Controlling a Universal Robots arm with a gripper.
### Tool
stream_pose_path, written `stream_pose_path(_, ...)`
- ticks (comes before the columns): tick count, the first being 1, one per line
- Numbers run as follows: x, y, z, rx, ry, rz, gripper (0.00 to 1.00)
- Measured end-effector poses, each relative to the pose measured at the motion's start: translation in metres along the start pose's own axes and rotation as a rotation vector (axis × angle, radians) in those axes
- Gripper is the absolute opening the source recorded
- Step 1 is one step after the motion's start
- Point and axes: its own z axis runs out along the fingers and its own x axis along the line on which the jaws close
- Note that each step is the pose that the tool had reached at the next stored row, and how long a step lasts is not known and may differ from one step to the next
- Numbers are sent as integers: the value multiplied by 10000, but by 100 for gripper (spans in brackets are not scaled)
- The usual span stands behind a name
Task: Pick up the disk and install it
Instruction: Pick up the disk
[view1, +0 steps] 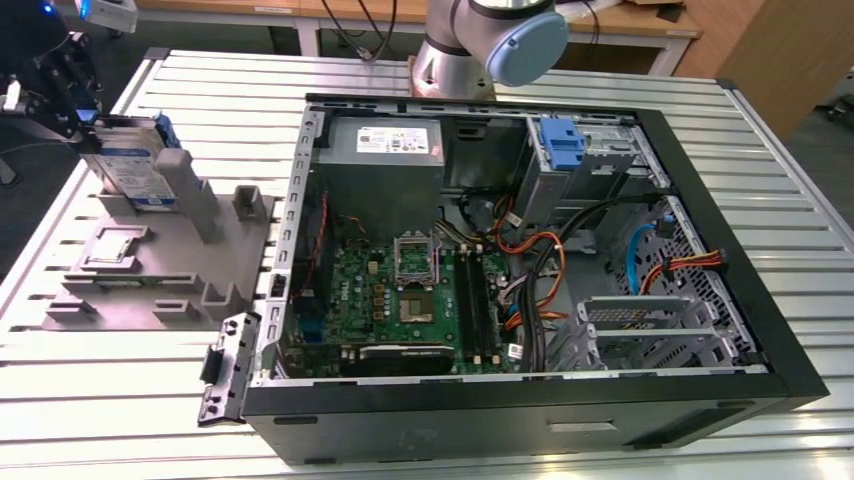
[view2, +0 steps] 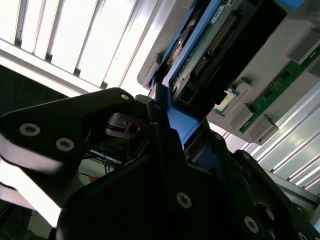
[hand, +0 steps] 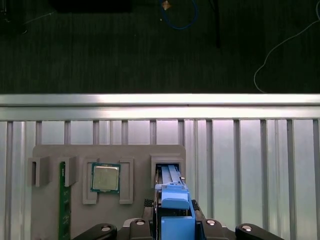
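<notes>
Disk (view1: 131, 170) stands upright in the holder (view1: 147, 265), seemingly clenched by the claw (hand: 174, 207); a straight, untilted pull is advised to avoid binding.

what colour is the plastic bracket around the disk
Blue. The bracket shows best in the first wrist view.

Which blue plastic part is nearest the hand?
The disk upright in the grey stand, beside the hand; the blue latch sits inside the computer case.
</notes>
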Motion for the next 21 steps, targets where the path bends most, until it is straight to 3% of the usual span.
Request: stream_pose_path(21, -2, 1, -60, 11, -2, 44, 37)
